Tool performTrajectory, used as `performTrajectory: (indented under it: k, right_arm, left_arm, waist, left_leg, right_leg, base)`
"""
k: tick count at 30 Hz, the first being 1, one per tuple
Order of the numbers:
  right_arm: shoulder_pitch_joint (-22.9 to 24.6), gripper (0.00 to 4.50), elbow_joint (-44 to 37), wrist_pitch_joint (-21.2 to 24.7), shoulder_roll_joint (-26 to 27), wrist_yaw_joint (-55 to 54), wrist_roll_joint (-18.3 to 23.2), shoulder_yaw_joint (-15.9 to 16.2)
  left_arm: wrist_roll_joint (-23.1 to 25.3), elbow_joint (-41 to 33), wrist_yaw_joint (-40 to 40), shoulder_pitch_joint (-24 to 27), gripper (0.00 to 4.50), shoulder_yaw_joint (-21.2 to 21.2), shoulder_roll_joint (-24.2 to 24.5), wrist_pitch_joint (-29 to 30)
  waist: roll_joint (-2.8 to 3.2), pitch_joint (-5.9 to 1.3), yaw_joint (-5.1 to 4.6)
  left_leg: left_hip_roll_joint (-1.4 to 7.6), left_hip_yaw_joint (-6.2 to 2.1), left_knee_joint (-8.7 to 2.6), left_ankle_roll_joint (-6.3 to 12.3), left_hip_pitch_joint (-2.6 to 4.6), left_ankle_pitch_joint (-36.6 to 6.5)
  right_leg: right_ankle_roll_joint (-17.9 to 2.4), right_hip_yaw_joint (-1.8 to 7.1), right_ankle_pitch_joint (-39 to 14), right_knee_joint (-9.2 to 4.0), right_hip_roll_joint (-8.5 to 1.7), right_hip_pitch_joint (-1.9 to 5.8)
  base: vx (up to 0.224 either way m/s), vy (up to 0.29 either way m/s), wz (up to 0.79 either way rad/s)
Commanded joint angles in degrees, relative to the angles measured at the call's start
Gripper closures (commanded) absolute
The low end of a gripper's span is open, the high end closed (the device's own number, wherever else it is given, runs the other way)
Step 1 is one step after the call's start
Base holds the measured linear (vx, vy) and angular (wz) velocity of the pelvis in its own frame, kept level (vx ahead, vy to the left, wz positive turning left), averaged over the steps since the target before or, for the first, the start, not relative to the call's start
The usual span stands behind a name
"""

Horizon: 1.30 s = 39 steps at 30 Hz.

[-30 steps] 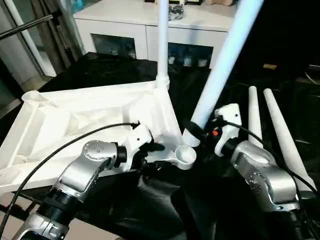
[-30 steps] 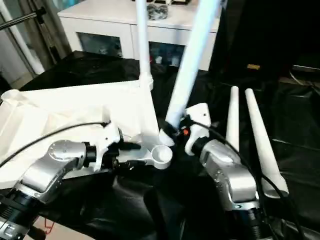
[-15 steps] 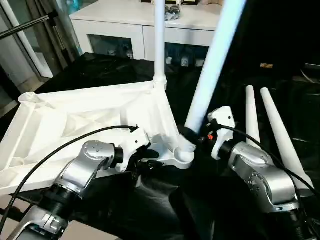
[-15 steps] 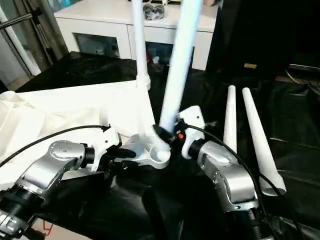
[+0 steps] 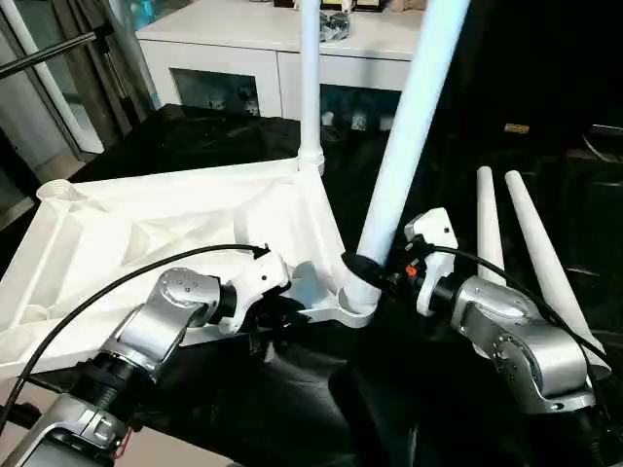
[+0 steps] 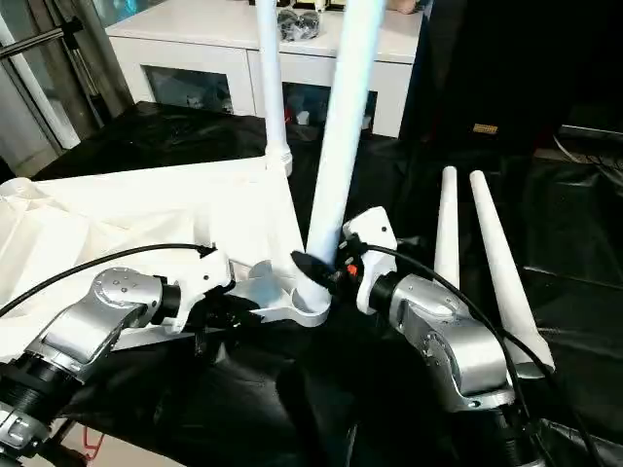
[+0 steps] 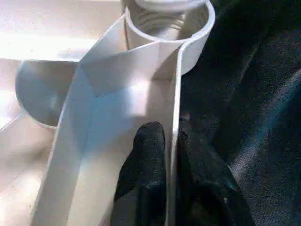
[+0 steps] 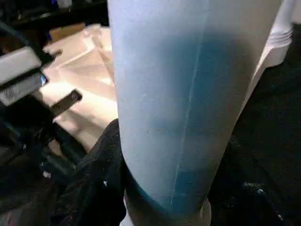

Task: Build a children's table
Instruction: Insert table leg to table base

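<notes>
Tabletop (image 5: 165, 224), white plastic and upside down with its ribbed underside showing, lies on a black cloth (image 5: 321, 409) in the head views, in front of a white glass-door cabinet (image 5: 243, 73). One white leg (image 5: 310, 83) stands upright in the far corner socket. A second leg (image 5: 404, 146) leans a little toward the right, its lower end sitting in the near corner socket (image 5: 352, 304); the right gripper (image 5: 362, 272) is clamped around that leg just above the socket, its black fingers wrapping the tube. Two spare legs (image 5: 521, 243) lie side by side on the cloth beyond the right forearm, well apart from the tabletop. The left gripper (image 6: 241, 311) rests at the near edge of the tabletop just beside the same socket. A corner socket (image 5: 58, 191) on the far left stands empty. In the left wrist view, the two black fingers (image 7: 146, 179) are pinched on the thin edge wall (image 7: 176, 117) of the tabletop, one on either side of it, with the round threaded socket (image 7: 171, 28) farther along that wall and the black cloth beside it. In the right wrist view, the held leg (image 8: 188, 99) fills most of the picture, a black finger (image 8: 106, 165) pressing against its side near the lower end, and the pale ribbed tabletop shows behind it, along with part of the other arm's gripper.
</notes>
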Motion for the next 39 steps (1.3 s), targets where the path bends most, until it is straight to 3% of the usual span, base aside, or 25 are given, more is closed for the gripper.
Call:
performTrajectory:
  k: [1, 9, 14, 23, 24, 39]
  right_arm:
    - [-1.13, 2.61, -0.21, 0.83, -0.78, 0.55, -0.83, 0.81]
    - [-2.40, 2.61, 2.03, -0.16, -0.53, 0.64, -1.48, 1.37]
    - [-4.35, 2.61, 5.78, -1.67, 0.19, 0.51, -2.17, 2.10]
    - [-5.93, 2.61, 6.99, -1.61, -0.27, 1.75, -2.27, 2.27]
    - [-6.07, 2.61, 7.28, -1.80, -0.28, 1.85, -2.34, 2.22]
    - [-8.97, 2.61, 13.60, -6.25, 2.18, 0.58, -3.53, 1.29]
  left_arm:
    - [-0.36, 1.27, -0.35, -0.12, 4.26, 1.03, -0.21, -0.24]
    - [-1.55, 2.33, -0.81, -0.17, 4.50, 1.93, -1.59, -1.25]
    - [-1.66, 4.09, -0.81, -1.41, 4.50, 2.49, -3.29, -1.79]
    - [-0.63, 8.18, 1.61, -3.81, 4.50, 3.56, -5.85, -3.79]
    - [-0.74, 8.43, 1.58, -3.99, 4.50, 3.68, -6.05, -3.84]
    - [-0.29, 9.98, 1.17, -4.58, 4.50, 4.49, -7.67, -5.11]
  waist:
    - [-0.37, -3.53, 0.13]
    - [-0.57, -3.69, 0.12]
    - [-0.64, -3.57, 0.08]
    - [-0.79, -3.62, 0.20]
    - [-0.47, -3.64, 0.22]
    - [-0.49, -3.86, 0.16]
  left_leg:
    - [0.51, -0.19, -4.44, -0.53, 0.48, -16.97]
    - [0.50, -0.09, -4.34, -0.20, 0.21, -15.17]
    - [0.34, -0.07, -4.33, -0.31, 0.27, -16.21]
    - [0.31, -0.05, -4.32, 0.14, 0.28, -15.51]
    - [0.27, -0.06, -4.30, 0.16, 0.30, -15.47]
    - [0.42, -0.04, -4.31, 0.54, 0.18, -14.54]
  right_leg:
    - [-6.89, 2.33, -24.51, -5.48, -2.35, 2.50]
    - [-7.77, 2.51, -21.68, -5.09, -2.37, 2.67]
    - [-7.15, 2.52, -24.77, -5.42, -2.43, 2.57]
    - [-6.45, 2.74, -24.74, -5.50, -2.31, 2.50]
    - [-6.55, 2.74, -24.68, -5.49, -2.34, 2.49]
    - [-8.98, 2.77, -20.22, -5.01, -2.28, 2.68]
  base:
    - [0.000, 0.000, 0.00]
    - [0.000, 0.000, 0.00]
    - [0.000, 0.000, 0.00]
    - [0.000, 0.000, 0.00]
    - [0.000, 0.000, 0.00]
    - [0.000, 0.000, 0.00]
